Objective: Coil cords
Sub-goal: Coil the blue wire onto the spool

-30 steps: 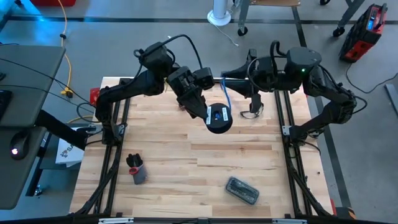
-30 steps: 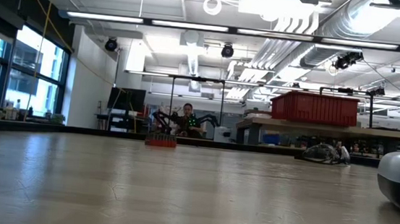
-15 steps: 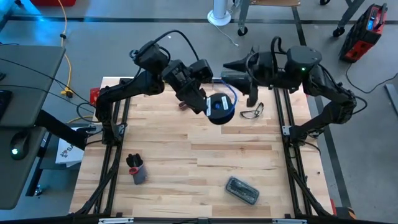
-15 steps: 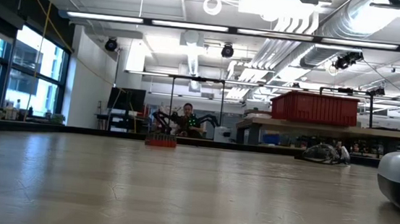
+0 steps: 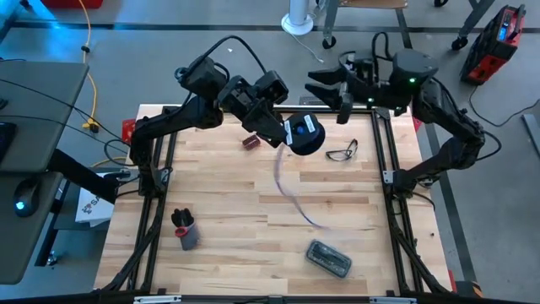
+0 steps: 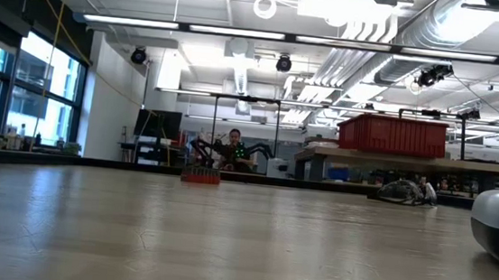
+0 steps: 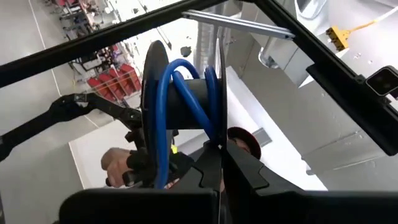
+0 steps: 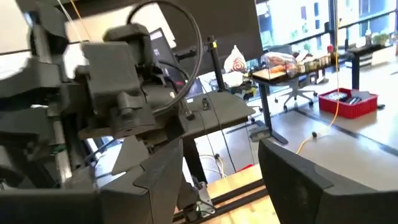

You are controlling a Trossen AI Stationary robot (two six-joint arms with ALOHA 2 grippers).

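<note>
I have the reel (image 5: pixel 304 135) lifted off the table (image 5: pixel 253 211) in my left gripper (image 5: pixel 283 133), near the far edge and just left of the glasses (image 5: pixel 342 153). The fingers are clamped together on its rim, which the left wrist view confirms: the reel (image 7: pixel 180 112) sits edge-on right in front of the camera, with the blue cord (image 7: pixel 180 93) looped around its hub between the two black discs. I'm holding it up like this so the cord has room to hang free and can be wound without dragging on the wood.

A loose length of cord (image 5: pixel 291 194) trails down from the reel toward the middle of the table (it shows as a pale blurred streak, so I can't say whether its end touches the boards).

My right gripper (image 5: pixel 329 91) is up beyond the table's far edge, just right of the reel, its fingers (image 8: pixel 155 180) standing wide apart with nothing between them. My judgement is that it stands ready to take the reel itself over from my left gripper.

The rest sits well apart and out of the way: a small red block (image 5: pixel 251 142) near the left arm, a dark holder (image 5: pixel 184 230) near the front left, and a grey case (image 5: pixel 328 258) at the front.
</note>
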